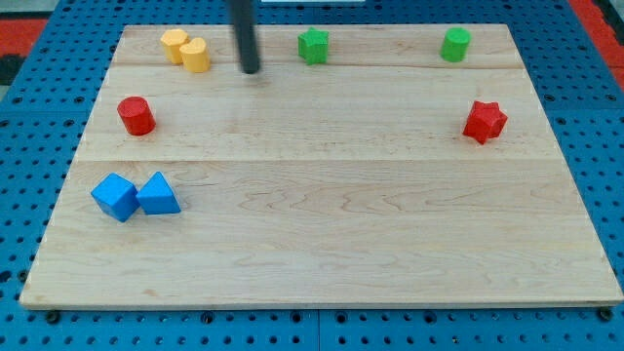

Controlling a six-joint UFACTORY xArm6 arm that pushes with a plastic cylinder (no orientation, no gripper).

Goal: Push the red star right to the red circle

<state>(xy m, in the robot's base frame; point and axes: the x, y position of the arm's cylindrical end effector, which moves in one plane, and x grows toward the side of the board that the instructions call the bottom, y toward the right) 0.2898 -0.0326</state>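
The red star [485, 121] lies near the view's right edge of the wooden board [322, 253]. The red circle [136, 115], a short cylinder, stands near the view's left edge at about the same height in the view. My tip [252, 70] is near the view's top, left of centre, between the yellow blocks and the green star. It is far from the red star and up and to the right of the red circle, touching no block.
Two yellow blocks [186, 49] sit together at the top left. A green star [313, 45] is at top centre and a green cylinder [454, 44] at top right. A blue cube [115, 196] and a blue triangle [158, 194] touch at the lower left.
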